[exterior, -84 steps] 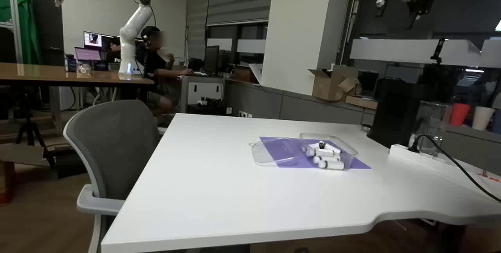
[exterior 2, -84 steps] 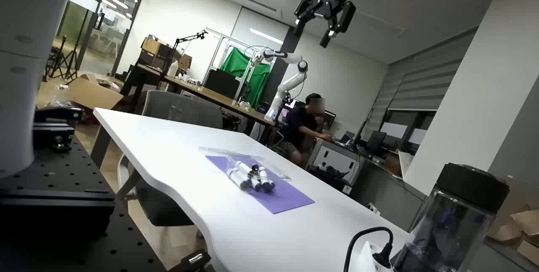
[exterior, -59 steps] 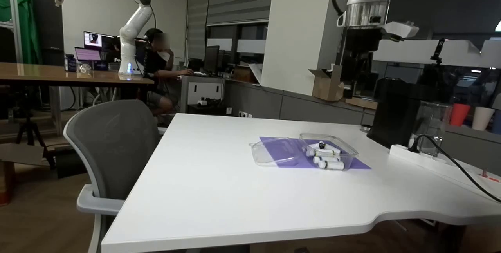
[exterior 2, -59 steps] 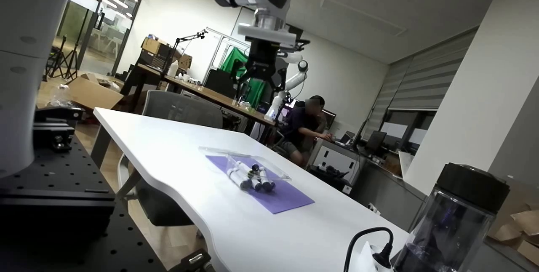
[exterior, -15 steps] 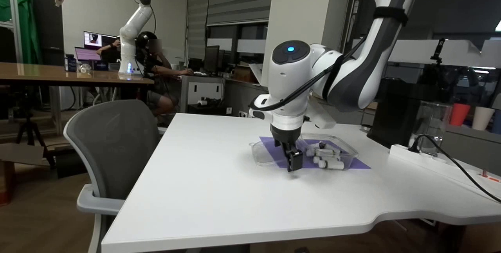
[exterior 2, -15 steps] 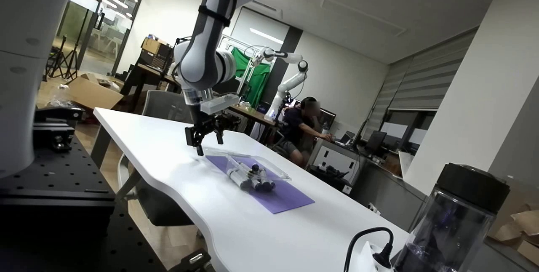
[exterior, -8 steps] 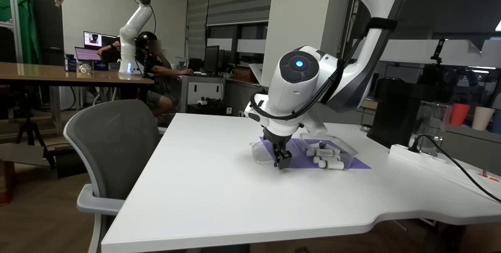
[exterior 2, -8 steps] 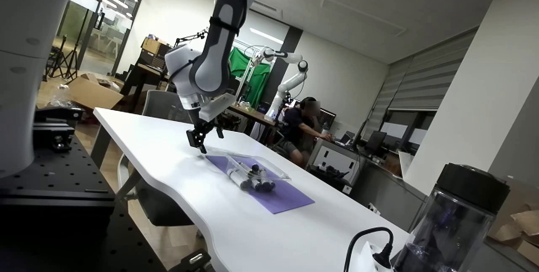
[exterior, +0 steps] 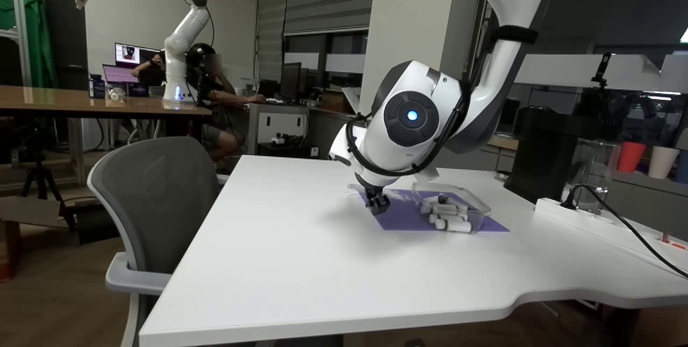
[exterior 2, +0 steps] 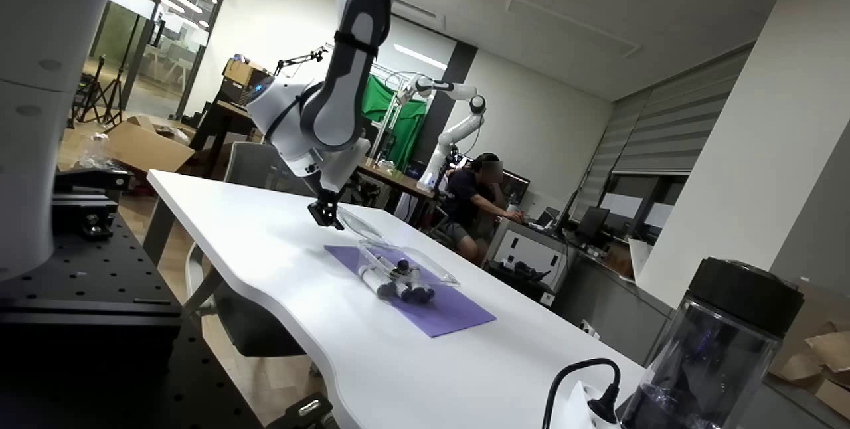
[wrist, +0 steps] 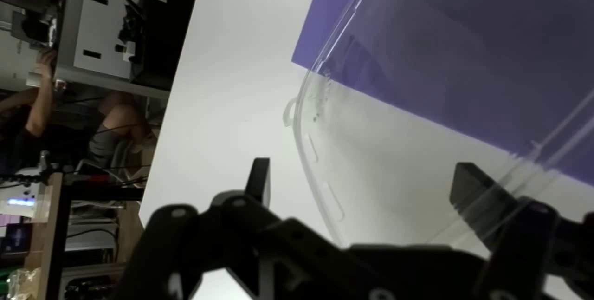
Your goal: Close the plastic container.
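Observation:
The plastic container point(exterior: 477, 217) is a clear rectangular box on a purple sheet, with several white dark-capped tubes point(exterior: 454, 225) inside. It also shows in an exterior view point(exterior 2: 441, 274). Its clear hinged lid point(exterior 2: 360, 225) is tilted up off the table, its free edge raised, while the box stands open. In the wrist view the lid point(wrist: 371, 151) spans between the fingers, and one finger shows through its plastic. My gripper point(wrist: 364, 177) has its fingers wide apart, nothing clamped. In both exterior views the gripper point(exterior: 378, 204) point(exterior 2: 330, 218) is at the lid, on the side away from the tubes.
The purple sheet point(exterior: 403, 221) lies on the white table point(exterior: 301, 261). A power strip with a black cable point(exterior: 586, 218), a clear bottle point(exterior 2: 704, 356) and a dark machine point(exterior: 537, 153) stand at one side. A grey chair point(exterior: 156, 202) is beside the table.
The arm came down from high above to the lid. Over the last second the wrist tilted and the gripper shifted and rose slightly. The lid went from flat to tilted up; the tubes stayed.

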